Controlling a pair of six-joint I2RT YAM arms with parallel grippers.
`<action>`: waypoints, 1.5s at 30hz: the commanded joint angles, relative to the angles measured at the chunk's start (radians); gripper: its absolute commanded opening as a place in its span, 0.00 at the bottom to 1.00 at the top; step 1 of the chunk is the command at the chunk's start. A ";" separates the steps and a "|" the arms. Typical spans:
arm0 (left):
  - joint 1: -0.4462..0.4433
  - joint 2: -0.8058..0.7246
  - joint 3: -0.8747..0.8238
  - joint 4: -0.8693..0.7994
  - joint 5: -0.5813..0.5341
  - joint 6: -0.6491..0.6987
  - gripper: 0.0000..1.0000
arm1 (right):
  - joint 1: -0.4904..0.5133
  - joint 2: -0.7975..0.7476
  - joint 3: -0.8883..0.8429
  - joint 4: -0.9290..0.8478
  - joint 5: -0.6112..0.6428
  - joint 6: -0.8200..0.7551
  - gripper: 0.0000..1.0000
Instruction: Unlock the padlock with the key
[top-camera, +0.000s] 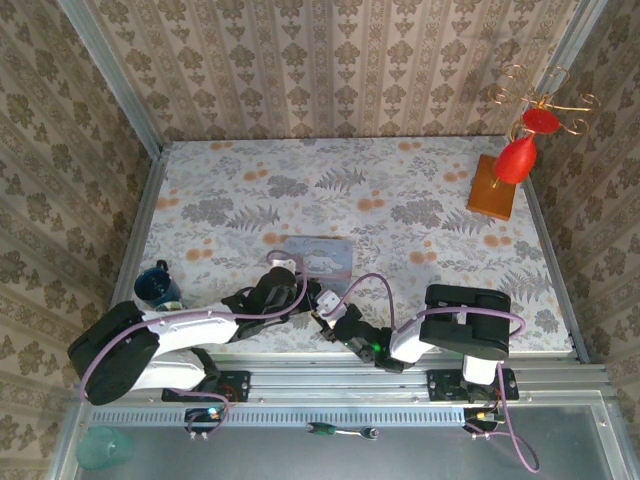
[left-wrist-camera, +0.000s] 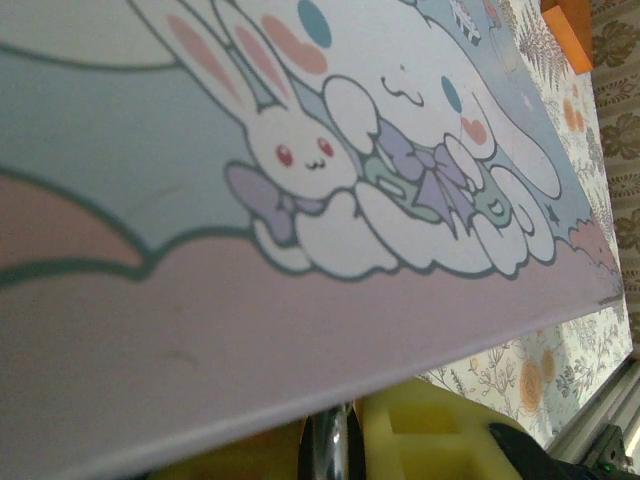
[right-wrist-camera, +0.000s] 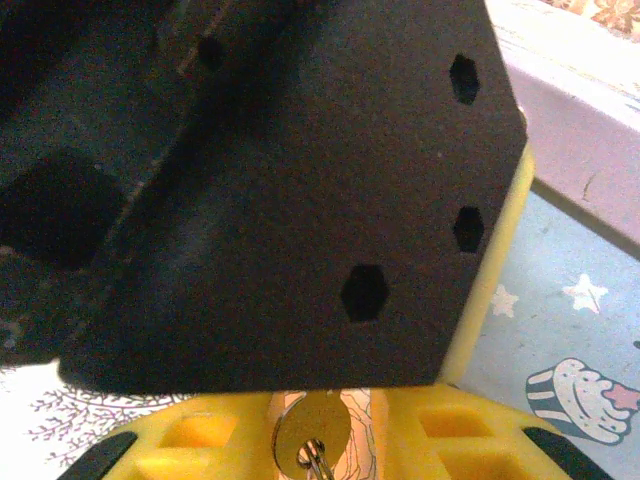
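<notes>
The key (right-wrist-camera: 312, 441), flanked by the right gripper (top-camera: 333, 322) whose grip cannot be told, can be knocked askew against the padlock (left-wrist-camera: 330, 446) pinched by the left gripper (top-camera: 310, 295), if misaligned.

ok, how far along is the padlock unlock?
Done: both pieces look picked up. The left hand grips a silvery shackle, apparently the padlock, by the cartoon tin. In hand: the key sits, brass head showing, between the fingers of the right hand, close against the left hand; grip closure unclear. Left: the keyhole is hidden and nothing shows the shackle open, so inserting, turning and release probably remain.
</notes>
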 joint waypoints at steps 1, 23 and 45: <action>-0.004 0.004 0.004 0.069 -0.013 -0.006 0.09 | 0.005 0.012 0.025 -0.025 0.048 -0.010 0.29; 0.032 0.059 0.027 0.097 0.031 0.011 0.10 | -0.021 -0.074 0.030 -0.109 -0.060 0.123 0.13; 0.070 0.005 -0.010 0.062 0.019 0.044 0.36 | -0.076 -0.082 -0.014 -0.105 -0.116 0.241 0.14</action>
